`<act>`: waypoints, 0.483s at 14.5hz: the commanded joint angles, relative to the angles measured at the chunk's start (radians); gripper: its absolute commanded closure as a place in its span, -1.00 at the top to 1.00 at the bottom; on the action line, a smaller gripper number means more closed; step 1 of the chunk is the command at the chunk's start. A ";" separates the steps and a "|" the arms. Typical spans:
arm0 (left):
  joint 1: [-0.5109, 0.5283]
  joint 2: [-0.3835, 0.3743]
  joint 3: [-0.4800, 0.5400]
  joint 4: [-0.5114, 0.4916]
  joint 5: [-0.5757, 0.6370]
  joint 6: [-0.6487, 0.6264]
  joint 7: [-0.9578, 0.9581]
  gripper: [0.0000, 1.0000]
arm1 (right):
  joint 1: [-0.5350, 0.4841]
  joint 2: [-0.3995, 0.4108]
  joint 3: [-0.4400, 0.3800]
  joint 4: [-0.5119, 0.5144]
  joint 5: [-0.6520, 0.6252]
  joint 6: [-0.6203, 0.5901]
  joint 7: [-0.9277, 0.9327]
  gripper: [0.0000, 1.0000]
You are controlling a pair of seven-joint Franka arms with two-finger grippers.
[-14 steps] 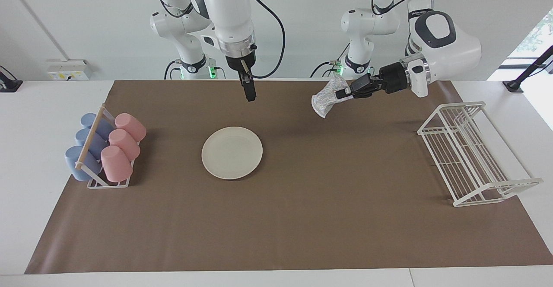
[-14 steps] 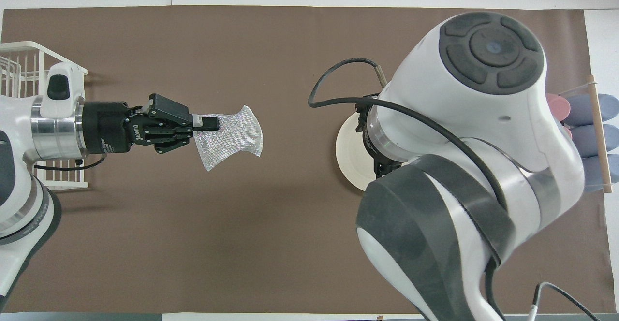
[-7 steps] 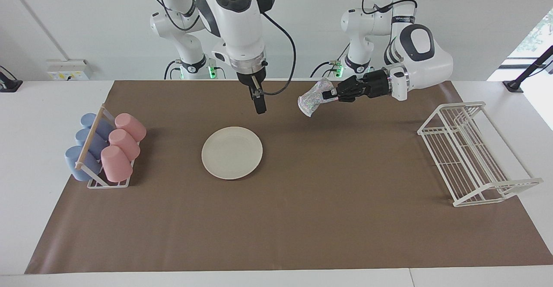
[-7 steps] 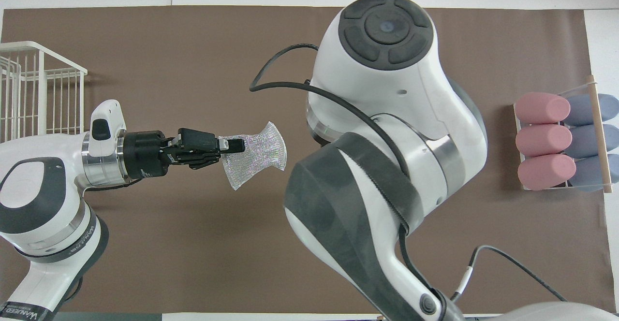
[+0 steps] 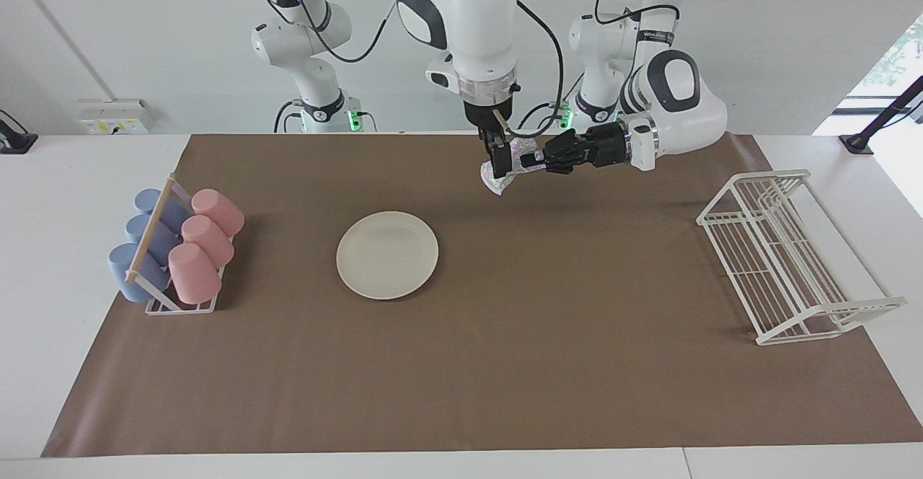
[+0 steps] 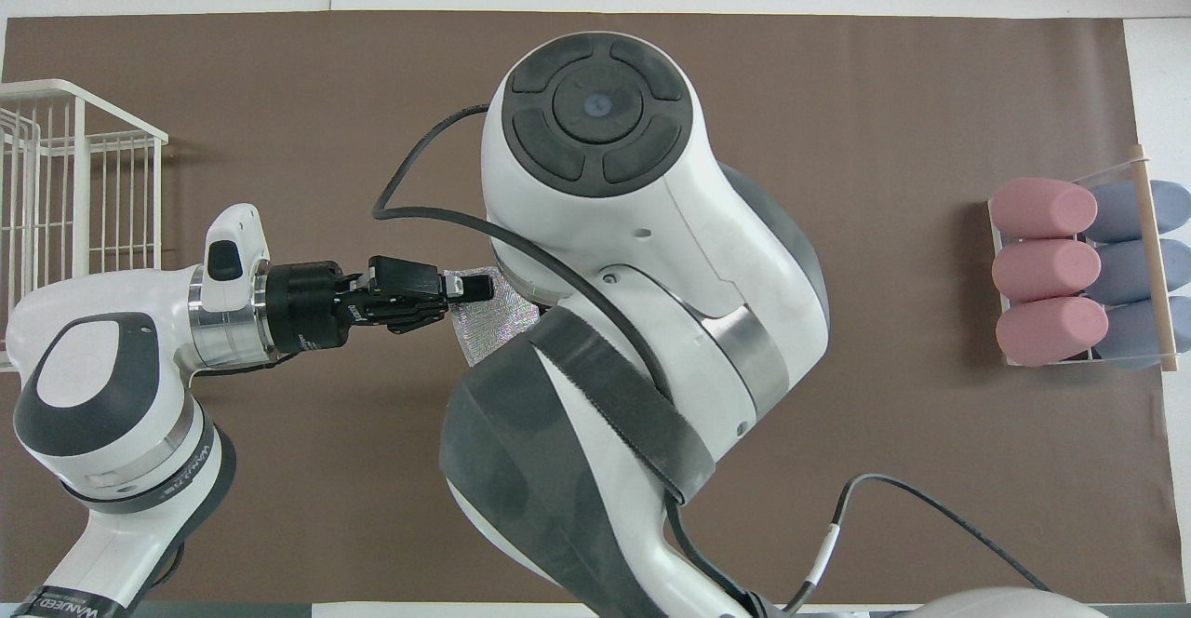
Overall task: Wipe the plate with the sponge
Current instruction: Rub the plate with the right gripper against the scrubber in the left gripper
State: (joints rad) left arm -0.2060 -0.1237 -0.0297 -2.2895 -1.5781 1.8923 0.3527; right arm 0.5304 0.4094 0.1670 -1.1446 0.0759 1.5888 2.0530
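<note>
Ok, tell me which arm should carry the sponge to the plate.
Probably right. The right gripper, open, hangs at the sponge held up by the left gripper, and the plate lies toward the right arm's end of the table.

White worktop (image 5: 65, 198) covered by a wide brown mat (image 5: 505, 363). At the right arm's end, a small white wire holder (image 5: 180, 306) with a wooden rod (image 5: 150, 230) across the top, carrying six cups lying tilted on their sides: three pink cups (image 5: 205, 244) in one row, three blue cups (image 5: 140, 244) in the row beside them. At the left arm's end, an open white wire dish rack (image 5: 786, 255), partly off the mat edge. On the worktop near the wall, a white power strip (image 5: 115, 116).
</note>
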 commanded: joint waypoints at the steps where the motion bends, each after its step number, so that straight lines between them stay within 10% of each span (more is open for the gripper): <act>1: -0.015 -0.039 0.008 -0.038 -0.025 0.025 0.015 -1.00 | 0.006 -0.044 0.005 -0.108 0.004 0.098 0.027 1.00; 7: -0.015 -0.039 0.008 -0.038 -0.025 0.021 0.015 -1.00 | 0.013 -0.070 0.005 -0.164 0.018 0.125 0.053 1.00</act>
State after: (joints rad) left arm -0.2060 -0.1261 -0.0297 -2.2902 -1.5784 1.8924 0.3527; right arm 0.5453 0.3838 0.1697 -1.2452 0.0781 1.6880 2.0796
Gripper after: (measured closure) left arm 0.943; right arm 0.000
